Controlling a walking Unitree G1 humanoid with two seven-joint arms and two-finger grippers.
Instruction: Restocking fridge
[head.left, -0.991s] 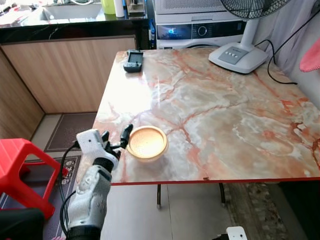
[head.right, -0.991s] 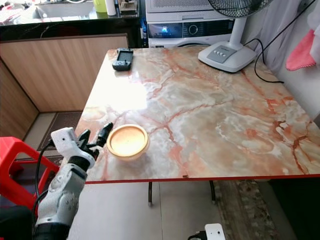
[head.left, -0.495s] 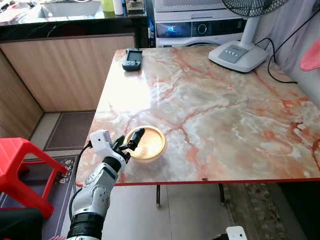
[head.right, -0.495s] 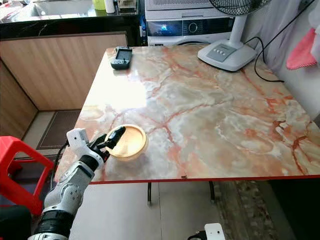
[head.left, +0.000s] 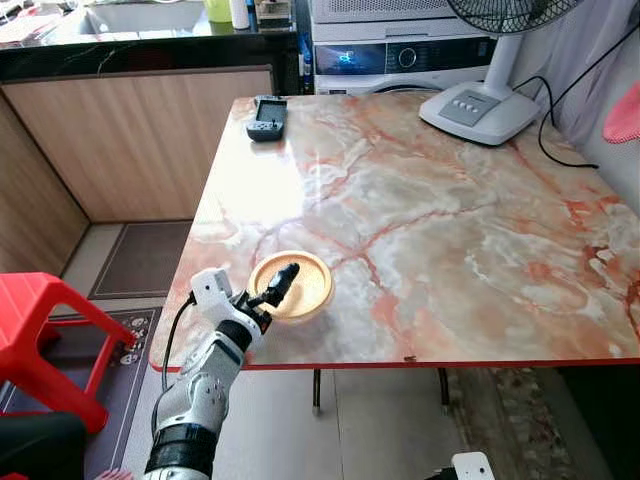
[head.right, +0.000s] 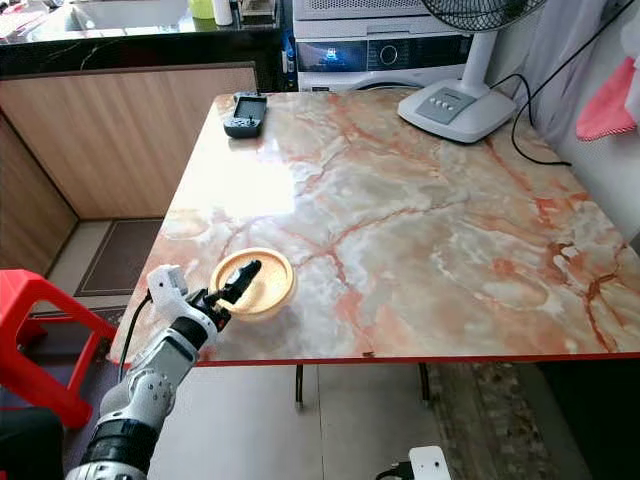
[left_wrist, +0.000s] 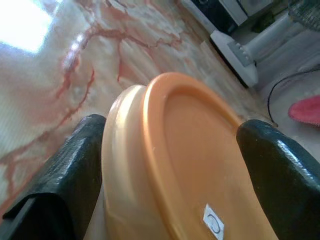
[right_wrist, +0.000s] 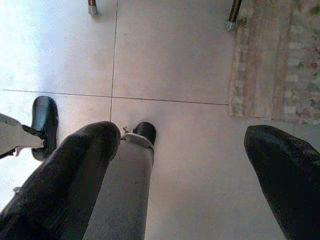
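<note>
A round orange lidded container sits on the marble table close to its front left corner. My left gripper reaches over the table edge and stands open around the container. In the left wrist view one black finger lies against the container's pale side and the other finger is at the lid's opposite rim. My right gripper hangs open above the tiled floor with nothing between its fingers.
A dark handheld device lies at the table's far left corner and a white fan base with its cable at the far right. A red stool stands left of me. A rug lies to the right of the table's legs.
My left gripper has moved right and down from beside the container until its fingers straddle it. The container has stayed in place.
</note>
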